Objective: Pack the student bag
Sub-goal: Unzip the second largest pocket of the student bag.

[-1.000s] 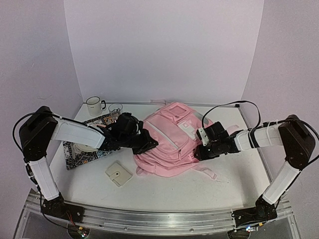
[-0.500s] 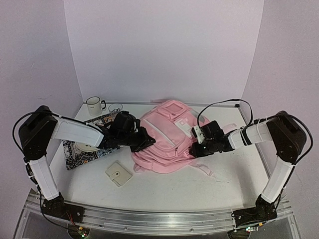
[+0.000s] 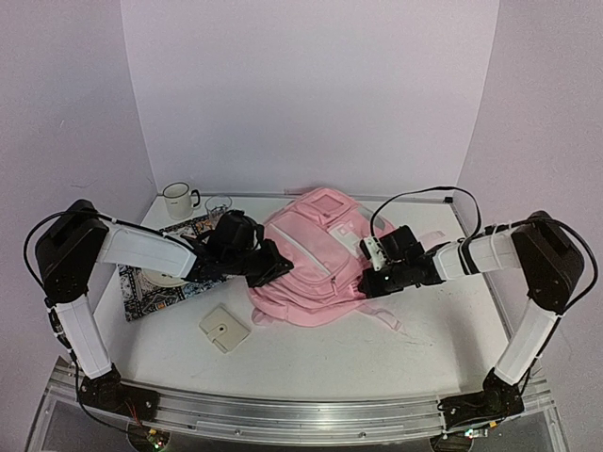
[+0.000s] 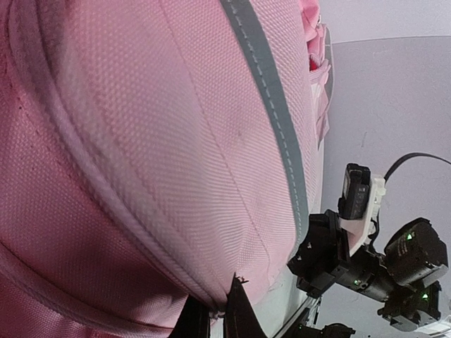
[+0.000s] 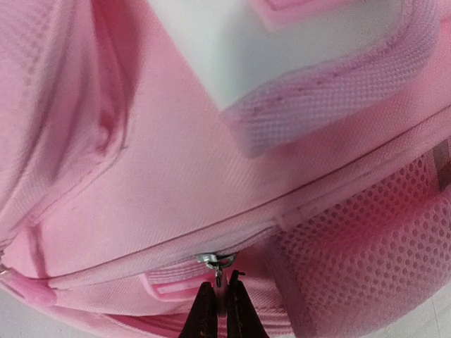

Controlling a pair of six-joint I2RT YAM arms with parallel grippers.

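Note:
The student bag is a large light-pink backpack lying flat in the middle of the table. My left gripper is at its left side. In the left wrist view the left gripper is shut on a piped seam of the bag. My right gripper is at the bag's right side. In the right wrist view the right gripper is shut on a small metal zip pull hanging from a closed zip, beside a mesh side pocket.
A white mug and a glass stand at the back left. A patterned mat with a plate lies under the left arm. A small cream wallet lies in front of the bag. A pink strap trails forward.
Both grippers and the bag have shifted a little to the left. The right arm is still at the bag's right side.

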